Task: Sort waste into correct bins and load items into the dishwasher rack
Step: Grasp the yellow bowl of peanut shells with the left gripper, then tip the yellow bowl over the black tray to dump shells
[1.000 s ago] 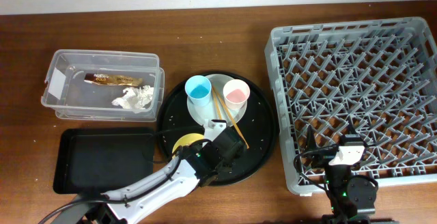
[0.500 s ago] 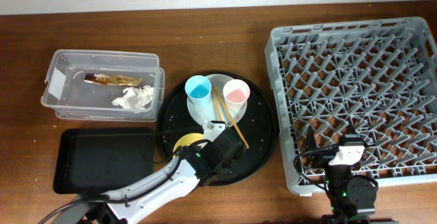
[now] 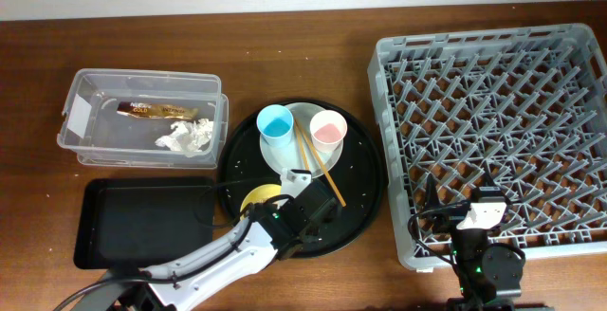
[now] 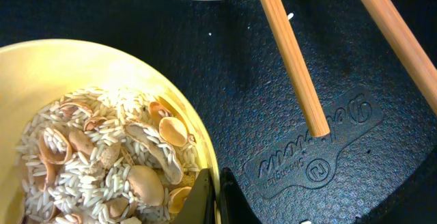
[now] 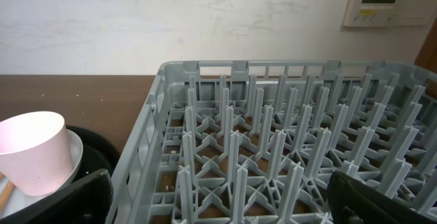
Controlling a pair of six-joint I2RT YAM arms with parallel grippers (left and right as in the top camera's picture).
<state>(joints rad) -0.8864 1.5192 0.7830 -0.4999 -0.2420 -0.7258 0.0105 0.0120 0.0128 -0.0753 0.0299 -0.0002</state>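
My left gripper (image 4: 217, 198) is shut on the right rim of the yellow bowl (image 4: 41, 67), which holds rice and beige shell scraps (image 4: 102, 156). In the overhead view the bowl (image 3: 256, 197) sits at the front of the round black tray, under my left gripper (image 3: 277, 207). The wooden chopsticks (image 3: 319, 166) lie across the pale plate (image 3: 302, 152), which carries the blue cup (image 3: 276, 123) and pink cup (image 3: 327, 129). My right gripper (image 5: 218, 203) is open and empty over the front edge of the grey rack (image 3: 493, 112).
The clear tub (image 3: 85, 88) at the left holds the white tissue (image 3: 187, 137) and the brown-and-gold wrapper (image 3: 156, 111). The shallow black rectangular tray (image 3: 142, 221) lies in front of it. The large round black tray (image 3: 365, 183) sits between the tub and the rack.
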